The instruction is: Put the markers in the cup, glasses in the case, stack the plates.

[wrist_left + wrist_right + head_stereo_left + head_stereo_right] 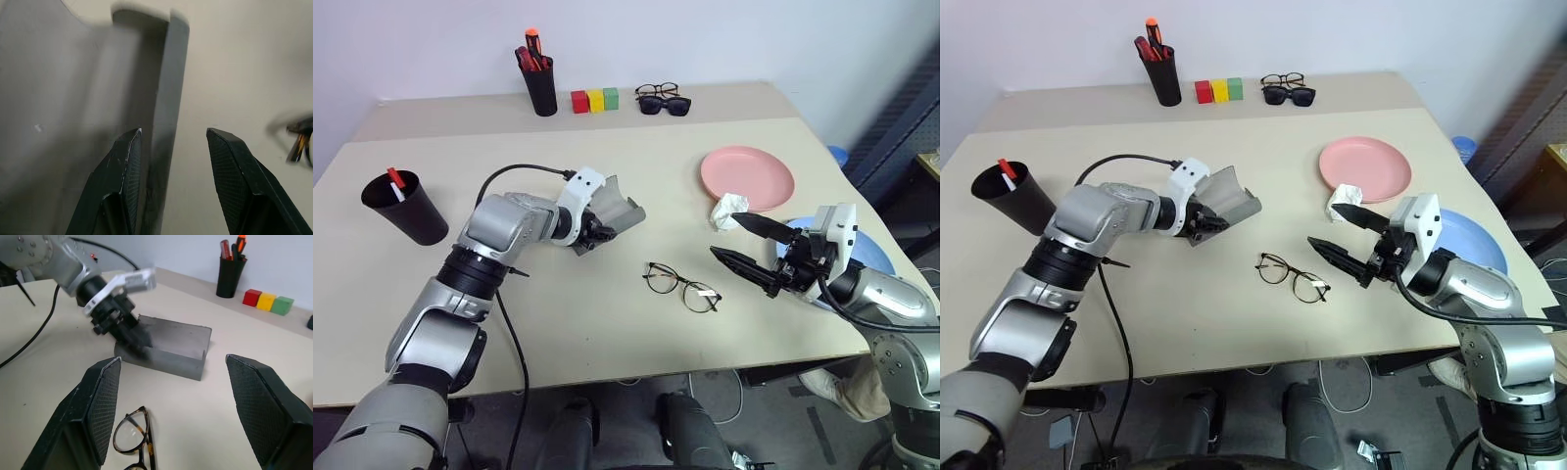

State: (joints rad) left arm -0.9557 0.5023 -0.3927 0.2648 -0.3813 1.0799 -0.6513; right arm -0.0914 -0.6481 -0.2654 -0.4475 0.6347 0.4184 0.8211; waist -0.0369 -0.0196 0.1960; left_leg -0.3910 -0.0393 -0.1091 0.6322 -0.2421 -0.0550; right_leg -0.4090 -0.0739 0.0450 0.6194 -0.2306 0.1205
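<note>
The grey case point(619, 210) lies open mid-table. My left gripper point(598, 231) is at its left end, astride one wall of the case point(164, 98): one finger inside, one outside, with a gap of table showing beside the outer finger. The wire-frame glasses point(682, 287) lie folded on the table between the two arms. My right gripper point(745, 245) hovers level just right of them, open and empty. A red-capped marker point(397, 183) stands in the black cup point(409, 210) at far left. The pink plate point(747, 176) sits back right, and the blue plate point(1474, 240) is partly under my right arm.
A crumpled white tissue point(727, 209) lies by the pink plate's front rim. At the back edge stand a black pen holder point(541, 86) with red and orange pens, three coloured blocks point(594, 100) and black sunglasses point(665, 103). The table's right edge is close to the blue plate.
</note>
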